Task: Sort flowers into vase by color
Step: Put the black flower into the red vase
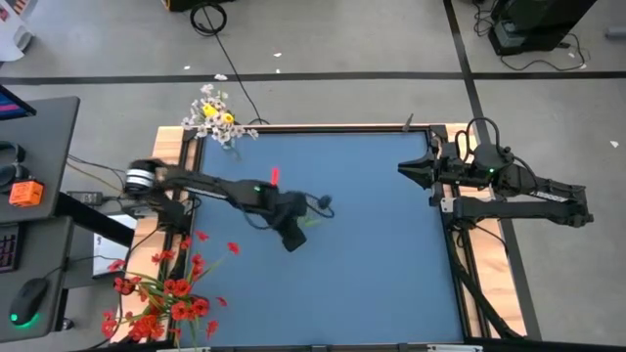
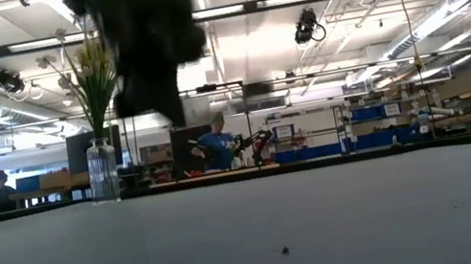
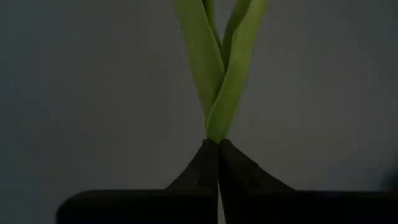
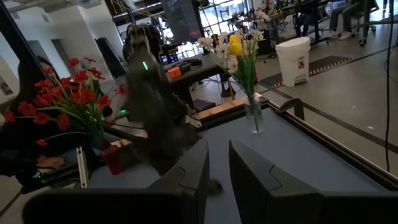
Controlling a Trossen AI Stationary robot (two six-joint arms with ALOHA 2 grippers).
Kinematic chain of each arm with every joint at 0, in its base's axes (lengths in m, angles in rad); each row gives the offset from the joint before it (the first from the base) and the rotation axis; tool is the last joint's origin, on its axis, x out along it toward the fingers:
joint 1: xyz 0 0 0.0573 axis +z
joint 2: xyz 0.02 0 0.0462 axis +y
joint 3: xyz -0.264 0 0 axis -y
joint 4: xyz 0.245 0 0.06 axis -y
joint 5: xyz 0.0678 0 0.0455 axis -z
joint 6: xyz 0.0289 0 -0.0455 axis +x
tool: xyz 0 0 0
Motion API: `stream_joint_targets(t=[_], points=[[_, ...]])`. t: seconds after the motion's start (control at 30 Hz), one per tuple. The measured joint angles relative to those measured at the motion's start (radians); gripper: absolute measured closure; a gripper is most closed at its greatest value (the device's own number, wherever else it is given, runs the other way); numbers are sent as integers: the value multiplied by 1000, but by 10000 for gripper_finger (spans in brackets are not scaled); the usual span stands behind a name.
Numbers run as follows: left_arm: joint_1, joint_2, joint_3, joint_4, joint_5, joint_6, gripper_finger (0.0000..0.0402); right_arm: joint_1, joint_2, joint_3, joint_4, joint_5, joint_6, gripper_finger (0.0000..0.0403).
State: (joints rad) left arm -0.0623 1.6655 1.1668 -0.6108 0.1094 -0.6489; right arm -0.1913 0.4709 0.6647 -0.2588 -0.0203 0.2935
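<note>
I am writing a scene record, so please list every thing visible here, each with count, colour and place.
Clear glass vase with white and yellow flowers: one, far left table corner.
Red vase with red flowers: one, near left corner; vase itself seen only in right wrist view.
Green flower stem: one, pinched in left gripper.
Blue table mat: one, covers table.
White waste bin: one, on room floor.
People: at least two, background.
Left gripper: fingers shut on stem, over mat centre-left.
Right gripper: waits at right edge.

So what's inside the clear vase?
The clear vase holds green stems with white blossoms and a yellow bud. From above, the bunch covers the vase itself, so I can't see inside.
</note>
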Motion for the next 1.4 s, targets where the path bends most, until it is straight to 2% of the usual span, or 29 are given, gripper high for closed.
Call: stream_joint_targets(t=[0.17, 0.3, 0.57, 0.67, 0.73, 0.87, 0.93, 1.13, 1.27, 1.33, 1.4], points=[[-55, -286, 6, 36, -81, 81, 400, 0, 0, 0, 0, 0, 0, 330], [-116, -494, 5, 20, -227, 221, 401, 0, 0, 0, 1, 0, 0, 330], [-260, -743, 2, -75, -322, 381, 401, 0, 0, 0, 3, 0, 0, 330], [-344, -866, -65, -58, -442, 363, 401, 0, 0, 0, 3, 0, 0, 330], [-399, -974, -147, -26, -482, 342, 401, 0, 0, 0, 3, 0, 0, 330], [-473, -1166, -292, -15, -491, 273, 401, 0, 0, 0, 3, 0, 0, 330], [-503, -1237, -336, -65, -491, 249, 401, 0, 0, 0, 3, 0, 0, 330], [-536, -1460, -363, -256, -561, 151, 401, 0, 0, 0, 3, 0, 0, 330], [-537, -1557, -363, -345, -551, 108, 401, 0, 0, 0, 3, 0, 0, 330], [-536, -1590, -363, -383, -491, 108, 401, 0, 0, 0, 3, 0, 0, 330], [-536, -1622, -373, -387, -365, 187, 401, 0, 0, 0, 3, 0, 0, 330]])
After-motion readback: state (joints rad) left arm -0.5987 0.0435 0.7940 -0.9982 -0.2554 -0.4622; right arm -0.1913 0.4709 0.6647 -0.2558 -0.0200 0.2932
